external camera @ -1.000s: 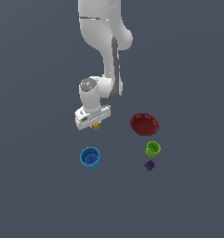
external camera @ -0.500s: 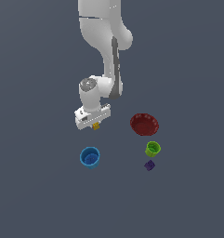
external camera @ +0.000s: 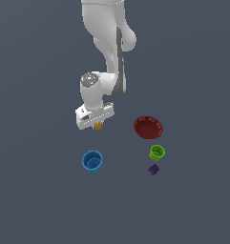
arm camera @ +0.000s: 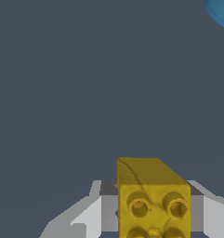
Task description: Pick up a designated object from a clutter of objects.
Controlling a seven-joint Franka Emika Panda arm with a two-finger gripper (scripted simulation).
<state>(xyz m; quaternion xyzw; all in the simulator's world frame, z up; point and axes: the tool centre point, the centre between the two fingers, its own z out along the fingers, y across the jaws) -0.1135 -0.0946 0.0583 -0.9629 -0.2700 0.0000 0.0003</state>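
Gripper [external camera: 98, 125] pinching yellow block [arm camera: 153, 200], held up beyond blue cup [external camera: 92, 161]; red bowl [external camera: 148, 127] well apart from cup.

The yellow studded block [external camera: 98, 126] [arm camera: 150, 197] sits clamped between the gripper's [external camera: 98, 125] fingers, at twelve o'clock from the blue cup [external camera: 92, 161], studs facing the wrist camera.

No readable text, label, brand, number or sign is appearing in either view: the yellow block [arm camera: 153, 200] is showing only plain round studs, and the red bowl [external camera: 148, 127] and blue cup [external camera: 92, 161] are carrying no markings.
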